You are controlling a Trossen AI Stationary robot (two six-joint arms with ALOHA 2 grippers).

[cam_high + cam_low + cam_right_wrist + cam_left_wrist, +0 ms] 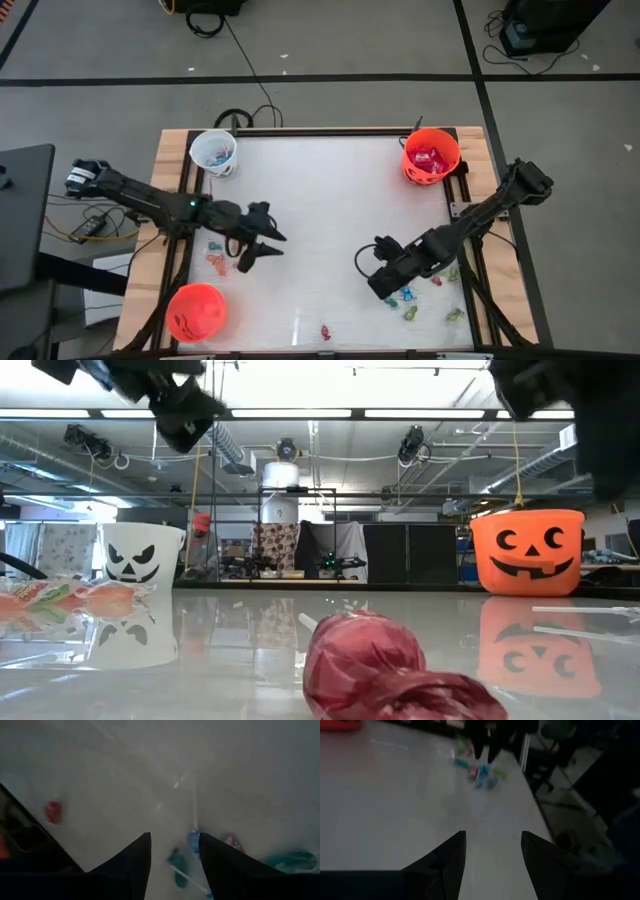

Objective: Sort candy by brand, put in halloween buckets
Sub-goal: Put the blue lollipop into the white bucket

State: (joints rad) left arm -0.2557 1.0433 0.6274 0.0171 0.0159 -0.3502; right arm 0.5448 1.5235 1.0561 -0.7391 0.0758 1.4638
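Observation:
A white bucket [213, 152] stands at the far left. One orange bucket [431, 155], with red candy in it, stands at the far right, and another orange bucket [196, 312] at the near left. Loose candy lies near the right edge [408, 297] and shows below my right fingers as a blue lollipop [194, 840] and a green piece [178, 865]. More pieces lie at the left [216, 262], and a red one [326, 331] by the near edge. My left gripper [265, 243] hovers open over the left middle. My right gripper [385, 277] hovers open beside the right-hand candy.
The table's wooden frame [168, 160] runs round the white top. In the low view the red candy [370, 665] lies close in front and an orange-wrapped piece [60, 600] at the left. The middle of the table [320, 210] is bare.

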